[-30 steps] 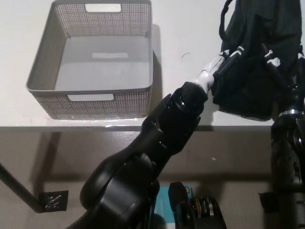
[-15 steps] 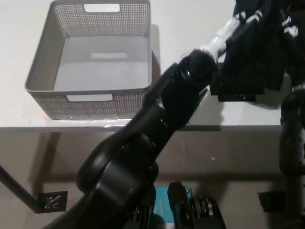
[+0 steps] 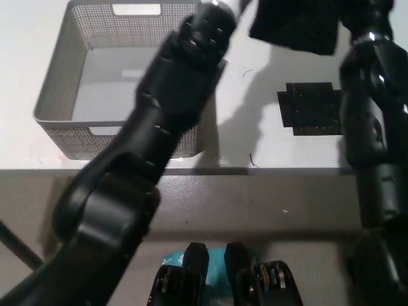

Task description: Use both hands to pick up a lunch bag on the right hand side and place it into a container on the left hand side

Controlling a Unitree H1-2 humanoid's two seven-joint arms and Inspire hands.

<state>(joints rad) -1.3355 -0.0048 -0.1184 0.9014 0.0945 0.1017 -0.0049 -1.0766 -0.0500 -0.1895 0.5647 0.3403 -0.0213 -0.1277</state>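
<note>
The black lunch bag [image 3: 293,25] hangs in the air at the top edge of the head view, clear of the white table [image 3: 255,137]. My white left hand [image 3: 236,6] meets the bag's left side and is mostly cut off by the picture's edge. My black right hand [image 3: 365,14] is at the bag's right side, also largely hidden. The bag is held between the two. The grey perforated container [image 3: 57,86] stands at the left, and my left arm crosses over its right wall.
A flat black square patch [image 3: 312,108] lies on the table below the bag. The table's front edge [image 3: 287,171] runs across the middle of the picture. My right arm rises along the right side.
Both arms have risen and carried the lunch bag up off the table and leftward. The black patch it covered now shows. My left arm now overlaps the container's right side.
</note>
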